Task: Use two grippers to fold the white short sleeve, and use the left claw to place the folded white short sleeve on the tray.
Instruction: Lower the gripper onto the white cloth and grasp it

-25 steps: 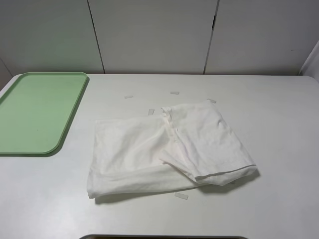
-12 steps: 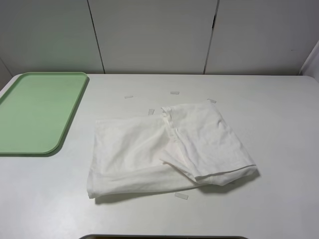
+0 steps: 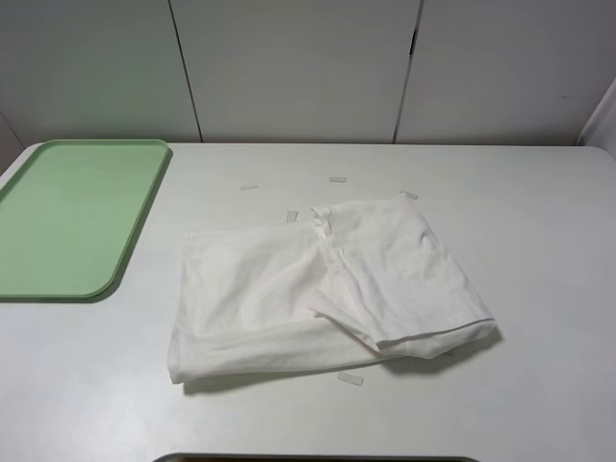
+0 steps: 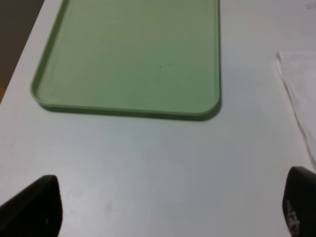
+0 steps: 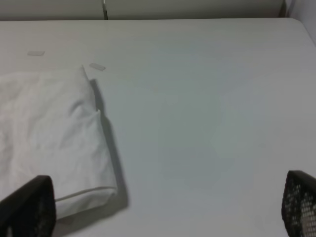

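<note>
The white short sleeve [image 3: 318,289] lies partly folded and wrinkled in the middle of the white table; its right part is laid over the left. The pale green tray [image 3: 67,217] sits at the far left and holds nothing. Neither gripper shows in the high view. In the left wrist view the left claw [image 4: 168,207] is open above bare table, with the tray [image 4: 133,54] ahead and a shirt edge [image 4: 298,94] beside it. In the right wrist view the right gripper [image 5: 163,207] is open over bare table, with the shirt [image 5: 49,133] to one side. No gripper touches the shirt.
Several small clear tape strips [image 3: 348,378] lie on the table around the shirt. Grey cabinet doors [image 3: 298,67] stand behind the table. A dark edge [image 3: 318,458] shows at the table's near side.
</note>
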Controlling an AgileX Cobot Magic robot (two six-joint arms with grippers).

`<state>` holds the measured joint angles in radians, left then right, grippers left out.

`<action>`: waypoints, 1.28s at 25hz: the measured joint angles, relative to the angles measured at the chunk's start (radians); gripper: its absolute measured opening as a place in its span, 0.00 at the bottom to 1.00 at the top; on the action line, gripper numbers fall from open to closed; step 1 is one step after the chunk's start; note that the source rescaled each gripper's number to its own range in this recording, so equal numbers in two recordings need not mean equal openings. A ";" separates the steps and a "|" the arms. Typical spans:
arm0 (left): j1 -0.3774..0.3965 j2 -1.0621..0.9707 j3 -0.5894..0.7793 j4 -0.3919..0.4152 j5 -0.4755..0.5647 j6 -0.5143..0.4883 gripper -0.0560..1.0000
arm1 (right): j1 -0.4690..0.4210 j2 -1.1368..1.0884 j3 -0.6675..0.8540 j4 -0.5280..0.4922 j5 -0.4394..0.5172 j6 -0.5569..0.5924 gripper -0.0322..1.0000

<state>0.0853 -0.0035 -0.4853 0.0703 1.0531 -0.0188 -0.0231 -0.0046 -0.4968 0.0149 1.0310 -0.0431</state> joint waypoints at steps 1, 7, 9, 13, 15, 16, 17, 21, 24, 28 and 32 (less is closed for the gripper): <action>-0.001 0.000 0.000 0.000 0.000 0.000 0.89 | 0.000 0.000 0.000 0.000 0.000 0.000 1.00; -0.036 0.000 0.000 0.000 0.000 0.000 0.89 | 0.000 0.000 0.000 0.000 0.000 0.000 1.00; -0.048 0.000 0.000 0.000 0.000 0.000 0.89 | 0.000 0.000 0.000 0.000 0.000 0.000 1.00; -0.048 0.000 0.000 0.000 0.000 0.000 0.89 | 0.000 0.000 0.000 0.000 0.000 0.000 1.00; -0.048 0.000 0.000 -0.002 0.000 0.000 0.89 | 0.000 0.000 0.000 0.000 0.000 0.000 1.00; -0.048 0.000 0.000 -0.004 0.000 0.000 0.89 | 0.000 0.000 0.000 0.000 0.000 0.000 1.00; -0.050 0.000 0.000 -0.010 0.000 0.000 0.89 | 0.000 0.000 0.000 0.000 0.000 0.000 1.00; -0.060 0.000 0.000 -0.023 0.000 0.000 0.89 | 0.000 0.000 0.000 0.000 0.000 0.000 1.00; -0.060 0.004 0.000 -0.044 0.000 0.000 0.88 | 0.000 0.000 0.000 0.000 0.000 0.000 1.00; -0.060 0.150 -0.014 -0.178 -0.033 -0.001 0.88 | 0.000 0.000 0.000 0.000 0.000 0.000 1.00; -0.060 0.467 -0.036 -0.338 -0.144 0.042 0.88 | 0.000 0.000 0.000 0.000 0.000 0.000 1.00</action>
<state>0.0255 0.4631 -0.5214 -0.2672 0.9091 0.0234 -0.0231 -0.0046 -0.4968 0.0149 1.0310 -0.0431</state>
